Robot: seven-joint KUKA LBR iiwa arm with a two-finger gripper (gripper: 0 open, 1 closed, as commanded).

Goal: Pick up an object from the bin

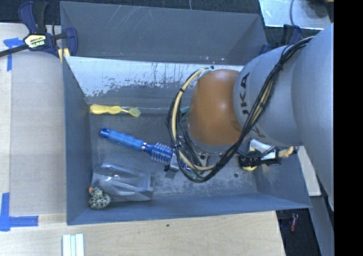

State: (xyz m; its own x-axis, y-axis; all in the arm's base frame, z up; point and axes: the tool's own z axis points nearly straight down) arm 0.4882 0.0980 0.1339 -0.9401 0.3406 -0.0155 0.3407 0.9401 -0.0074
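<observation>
A blue brush with a ribbed, bristled end lies slanted across the middle of the bin floor. My gripper is down at that bristled right end, mostly hidden under the arm's orange cover, and only a dark part of it shows beside the brush. A clear plastic bag lies in the front left corner with a small spotted ball at its left end. A yellow toothbrush-like stick lies near the back wall on the left.
A small yellow, black and white thing lies near the bin's right wall beneath the arm. The arm and its cables cover the right half of the bin. Bare floor shows between the yellow stick and the blue brush.
</observation>
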